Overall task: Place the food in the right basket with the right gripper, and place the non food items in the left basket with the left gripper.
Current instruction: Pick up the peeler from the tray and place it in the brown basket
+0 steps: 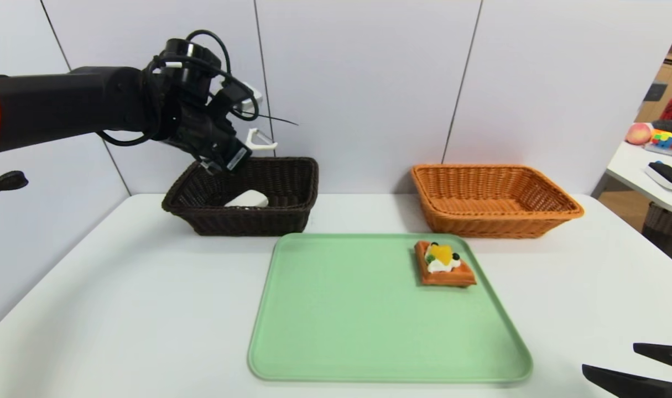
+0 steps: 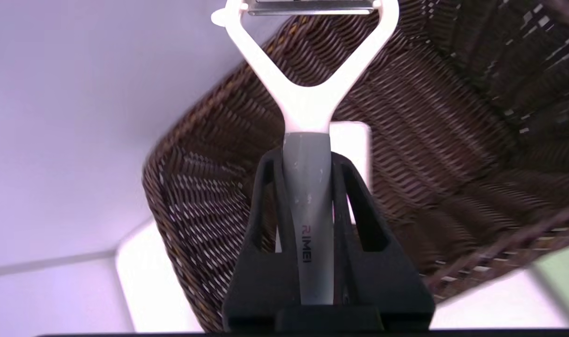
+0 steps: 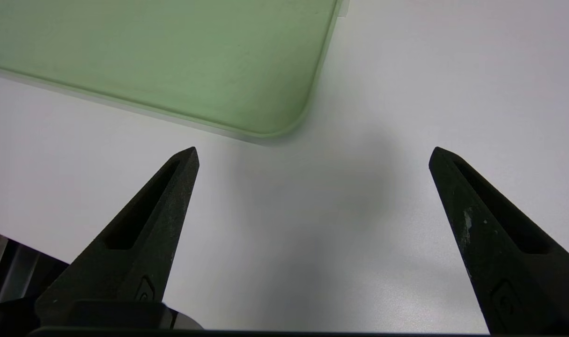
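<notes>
Left pincer (image 2: 307, 159) clamps smooth grey-handled peeler (image 2: 307, 117) above dark woven left basket (image 1: 291, 171); right pincer (image 3: 312, 157) gapes wide

White table (image 1: 120, 309): dark basket (image 1: 247, 221), orange basket (image 1: 496, 213), green tray (image 1: 341, 331).

Peeler (image 2: 307, 107) over dark basket (image 1: 291, 182), waffle (image 1: 444, 263) on tray

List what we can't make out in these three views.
- White bar in the dark basket: head view, front wall hides its lower part; left wrist view, the peeler and left gripper cover most of it.
- Peeler blade: left wrist view, cut by the frame edge.
- Right gripper: head view shows only its tips at the corner.
- Waffle: absent from both wrist views.
</notes>
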Controlling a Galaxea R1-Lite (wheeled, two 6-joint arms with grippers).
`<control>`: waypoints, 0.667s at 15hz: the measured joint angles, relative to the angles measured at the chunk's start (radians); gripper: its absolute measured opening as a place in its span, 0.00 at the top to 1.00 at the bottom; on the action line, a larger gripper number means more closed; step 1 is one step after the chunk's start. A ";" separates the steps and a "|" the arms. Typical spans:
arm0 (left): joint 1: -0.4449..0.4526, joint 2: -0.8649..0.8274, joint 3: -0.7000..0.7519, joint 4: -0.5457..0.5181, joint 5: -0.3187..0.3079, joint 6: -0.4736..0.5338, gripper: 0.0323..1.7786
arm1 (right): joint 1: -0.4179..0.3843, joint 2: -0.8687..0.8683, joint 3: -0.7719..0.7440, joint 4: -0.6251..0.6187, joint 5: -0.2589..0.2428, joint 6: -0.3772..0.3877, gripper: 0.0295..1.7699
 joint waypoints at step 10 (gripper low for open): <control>0.097 0.167 0.000 -0.064 -0.206 0.433 0.87 | -0.002 0.007 0.013 -0.003 -0.004 0.000 0.04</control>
